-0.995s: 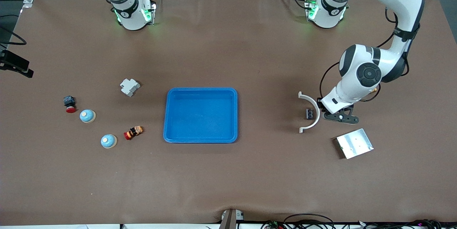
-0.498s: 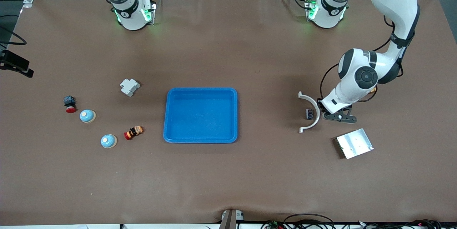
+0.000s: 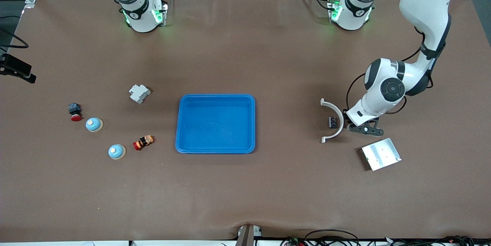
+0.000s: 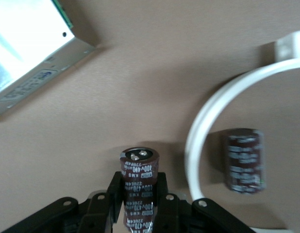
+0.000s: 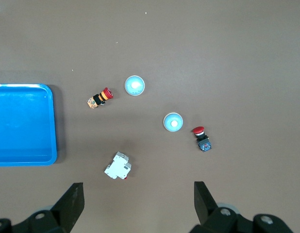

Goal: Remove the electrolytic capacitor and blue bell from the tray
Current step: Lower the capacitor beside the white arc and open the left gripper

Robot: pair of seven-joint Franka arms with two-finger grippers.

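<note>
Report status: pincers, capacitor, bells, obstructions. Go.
Left pincer shut on capacitor, beside white arc. Right pincer open, high over bells. Blue tray unobstructed.

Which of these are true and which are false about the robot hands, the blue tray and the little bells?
1. The left hand grips a dark brown cylinder capacitor. True.
2. The blue plastic tray holds a bell. False: nothing lies in it.
3. Two light blue dome bells sit toward the right arm's end. True.
4. The right hand is shut on a bell. False: it is open, high over the bells.
5. A second capacitor lies inside the white curved plastic piece. True.
</note>
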